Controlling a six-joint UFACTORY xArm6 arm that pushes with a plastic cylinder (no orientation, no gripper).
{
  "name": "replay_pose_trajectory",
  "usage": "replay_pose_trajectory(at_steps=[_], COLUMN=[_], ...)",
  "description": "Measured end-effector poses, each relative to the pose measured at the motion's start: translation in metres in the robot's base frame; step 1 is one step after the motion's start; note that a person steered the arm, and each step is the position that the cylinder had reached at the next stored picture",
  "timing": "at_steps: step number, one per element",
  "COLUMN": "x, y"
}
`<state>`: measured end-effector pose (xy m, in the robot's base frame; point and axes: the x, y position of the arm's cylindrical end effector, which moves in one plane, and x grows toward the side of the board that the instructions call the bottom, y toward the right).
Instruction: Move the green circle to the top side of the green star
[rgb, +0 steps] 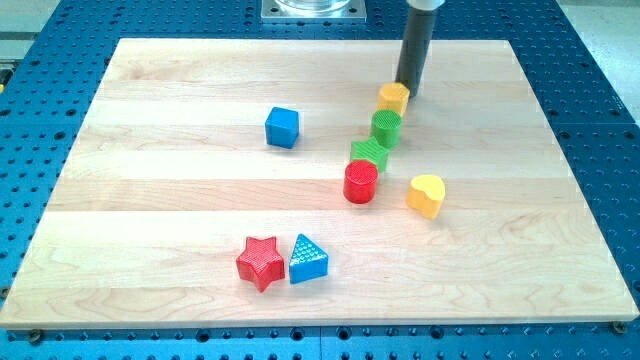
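- My tip (409, 92) sits near the view's top, just at the upper right of the yellow block (394, 97). It looks to be touching that block or a hair off it; I cannot tell which. There are no jaws on this rod, so nothing is grasped or clenched. It can only push.
- The yellow block heads a short diagonal chain running down toward the view's left: below it is the green circle (386, 127), then the green star (369, 153), then the red cylinder (360, 182). Each looks to be touching or nearly touching its neighbour.
- The green circle already lies on the star's upper side, slightly to the right. I judge the task close to done, with at most a small nudge left to square it up.
- As I read it, my tip stands behind the yellow block because a push from there would pass down the chain. That would also risk shifting the star and the red cylinder.
- A yellow heart (426, 195) lies apart on the chain's right. A blue cube (283, 127) stands well apart to the left.
- A red star (261, 262) and a blue triangle (308, 260) sit together near the view's bottom, out of the way.
- The wooden board (150, 200) has open room left and right of the chain. Its top edge is close behind my tip, so there is little room to back up.
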<state>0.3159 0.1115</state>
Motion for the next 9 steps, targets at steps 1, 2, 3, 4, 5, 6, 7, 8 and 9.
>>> replay_pose_trajectory(at_steps=[1, 2, 3, 4, 5, 6, 7, 8, 9], x=[0.0, -0.007, -0.018, 0.035, 0.043, 0.063, 0.063, 0.069, 0.082], y=[-0.005, -0.004, 0.07, 0.071, 0.042, 0.036, 0.029, 0.013, -0.01])
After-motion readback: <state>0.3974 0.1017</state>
